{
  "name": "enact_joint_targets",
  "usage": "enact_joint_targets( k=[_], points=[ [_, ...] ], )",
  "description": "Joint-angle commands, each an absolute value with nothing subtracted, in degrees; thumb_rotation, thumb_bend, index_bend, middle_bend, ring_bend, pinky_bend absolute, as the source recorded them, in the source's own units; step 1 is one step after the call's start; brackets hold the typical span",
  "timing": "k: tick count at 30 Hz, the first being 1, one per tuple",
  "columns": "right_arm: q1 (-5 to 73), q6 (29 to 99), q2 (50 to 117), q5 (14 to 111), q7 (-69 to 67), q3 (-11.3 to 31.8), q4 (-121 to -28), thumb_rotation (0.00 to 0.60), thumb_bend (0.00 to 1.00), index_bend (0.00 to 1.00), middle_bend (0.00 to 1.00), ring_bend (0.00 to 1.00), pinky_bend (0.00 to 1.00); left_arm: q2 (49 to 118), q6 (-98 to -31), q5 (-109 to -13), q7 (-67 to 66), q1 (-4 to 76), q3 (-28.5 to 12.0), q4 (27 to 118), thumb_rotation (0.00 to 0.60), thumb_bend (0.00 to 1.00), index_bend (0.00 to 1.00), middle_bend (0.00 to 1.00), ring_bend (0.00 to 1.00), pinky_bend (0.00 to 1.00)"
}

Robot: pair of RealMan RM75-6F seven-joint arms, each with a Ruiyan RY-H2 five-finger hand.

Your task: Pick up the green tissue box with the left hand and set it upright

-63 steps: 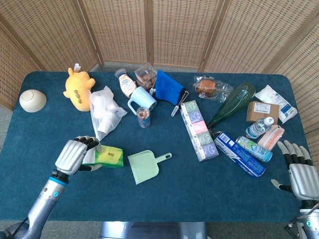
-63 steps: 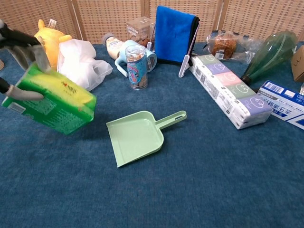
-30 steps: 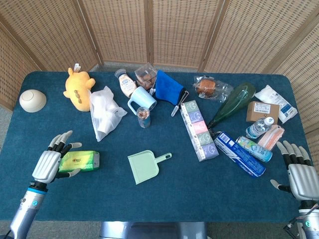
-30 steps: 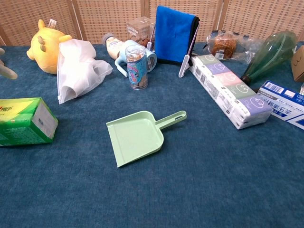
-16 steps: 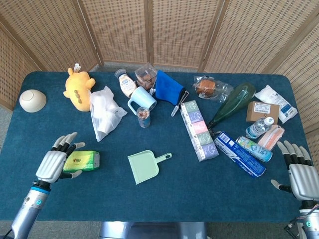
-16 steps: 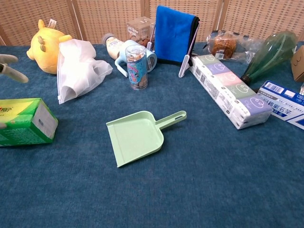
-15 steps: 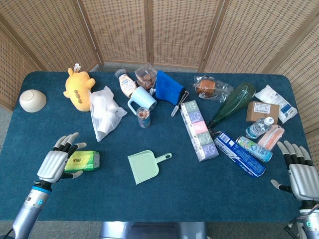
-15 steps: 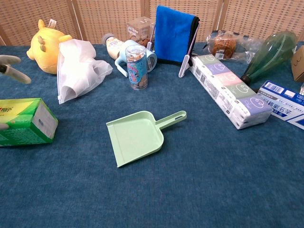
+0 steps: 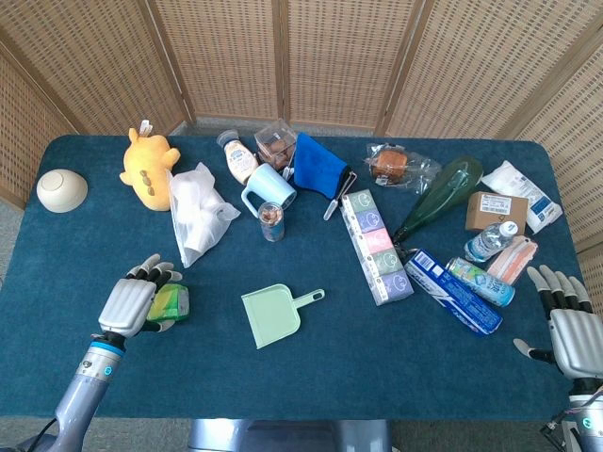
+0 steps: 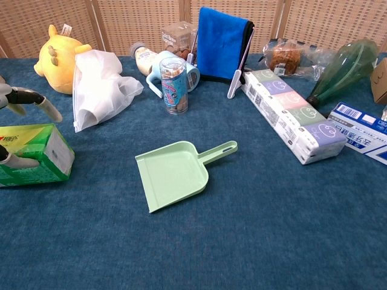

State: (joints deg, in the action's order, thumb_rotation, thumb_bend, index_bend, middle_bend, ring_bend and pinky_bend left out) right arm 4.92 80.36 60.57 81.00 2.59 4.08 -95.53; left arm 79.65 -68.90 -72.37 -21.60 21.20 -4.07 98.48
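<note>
The blue carpeted bench (image 9: pixel 311 377) has the green cardboard tissue box (image 10: pixel 33 160) lying flat near its left front corner. The left hand (image 9: pixel 132 303) is draped over it, fingers curling around but I can't tell if it's gripping. A loose grip could let the box slip and flop back down; the right hand (image 9: pixel 570 330) rests spread, holding nothing.

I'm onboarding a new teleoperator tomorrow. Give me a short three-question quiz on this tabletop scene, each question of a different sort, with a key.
1. True or false: the green tissue box rests on the table.
2. Which thing lies nearest the box's right side? A) green dustpan B) green glass bottle C) white bowl
3. Fill in: the right hand, fingers spread, holds ____.

Key
1. True; the left hand has fingers over it.
2. A
3. nothing
</note>
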Motion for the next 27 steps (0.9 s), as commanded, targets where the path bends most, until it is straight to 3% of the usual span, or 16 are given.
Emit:
enact_joint_targets(
  k=[1,14,22,27],
  points=[
    [4.9,80.3,60.6,81.0,2.6,4.1,-95.5,0.6,0.0,0.0,0.0,0.0,0.02,79.9,-69.3,-72.5,-21.6,21.1,-4.1,98.1,0.6,0.11,0.38,0.38,0.28,0.33],
    [5.0,80.1,60.6,81.0,2.7,3.9,-95.6,0.6,0.0,0.0,0.0,0.0,0.02,79.3,-72.7,-77.8,-14.9,20.5,-4.4,98.2,0.6,0.11,0.46,0.48,0.39,0.4],
    [5.0,80.1,60.7,81.2,2.9,3.8,-95.6,0.6,0.0,0.0,0.0,0.0,0.02,81.1,-80.8,-88.3,5.3,19.1,-5.1,93.1,0.6,0.11,0.46,0.48,0.41,0.42],
    [5.1,80.1,60.9,81.1,3.3,3.8,-95.5,0.6,0.0,0.0,0.0,0.0,0.02,84.9,-81.3,-88.9,20.9,19.0,-4.9,86.6,0.6,0.11,0.46,0.47,0.38,0.42]
  ],
)
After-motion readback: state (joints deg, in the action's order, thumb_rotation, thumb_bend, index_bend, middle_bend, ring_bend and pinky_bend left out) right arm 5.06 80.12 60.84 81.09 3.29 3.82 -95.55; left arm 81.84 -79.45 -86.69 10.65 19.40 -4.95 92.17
